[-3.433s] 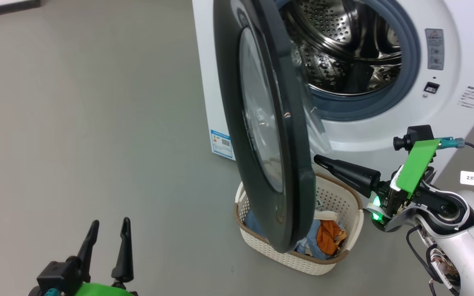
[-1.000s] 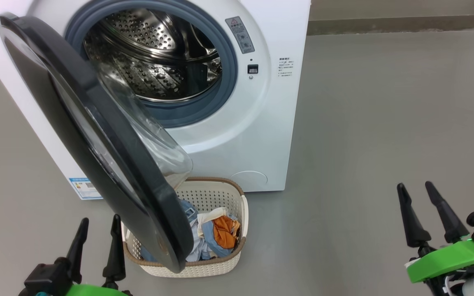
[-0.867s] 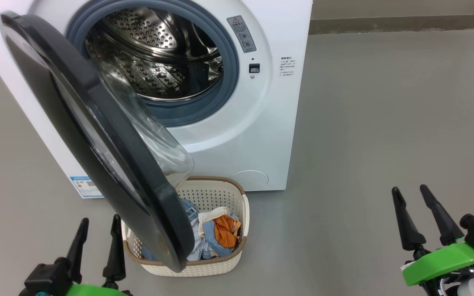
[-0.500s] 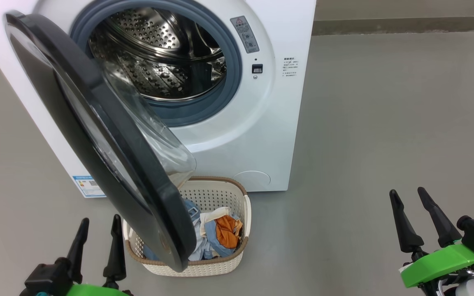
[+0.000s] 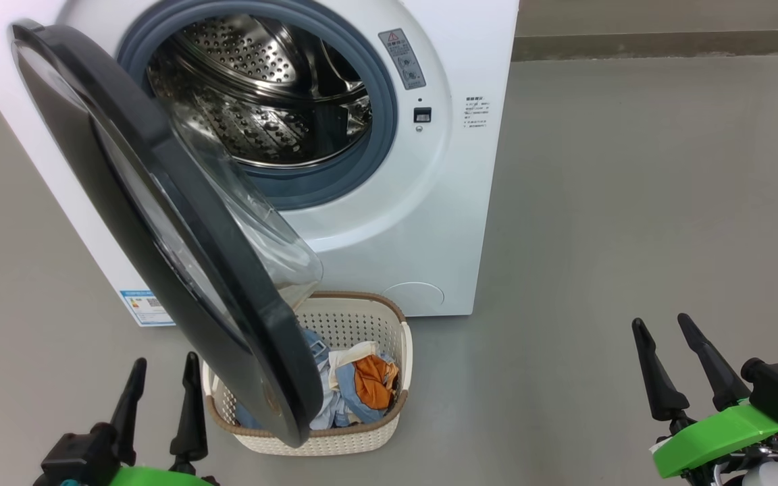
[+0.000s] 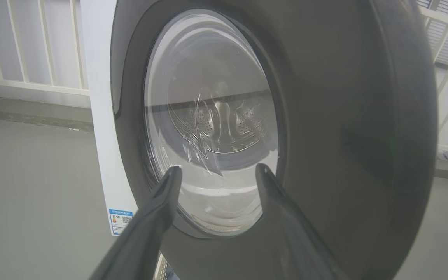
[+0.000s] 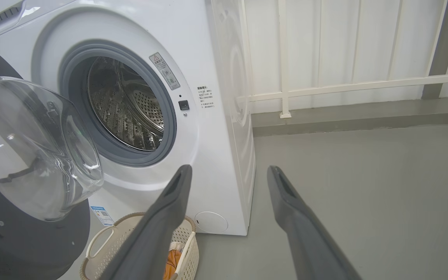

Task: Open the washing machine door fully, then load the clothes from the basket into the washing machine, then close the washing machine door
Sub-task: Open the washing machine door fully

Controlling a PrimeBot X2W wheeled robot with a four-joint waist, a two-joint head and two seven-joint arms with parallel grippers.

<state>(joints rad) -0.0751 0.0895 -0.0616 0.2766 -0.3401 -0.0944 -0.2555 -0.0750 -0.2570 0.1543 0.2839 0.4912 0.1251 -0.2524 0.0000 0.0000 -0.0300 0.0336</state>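
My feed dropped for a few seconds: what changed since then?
The right claw has drawn back from the washing machine door to the lower right, open and empty; the head camera turned too. The left claw moved as well; the clothes in the basket stayed put.

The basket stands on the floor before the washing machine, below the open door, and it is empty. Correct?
Wrong on one count: the basket is not empty; the head view shows the clothes lying in it. It does stand on the floor before the washing machine, below the open washing machine door.
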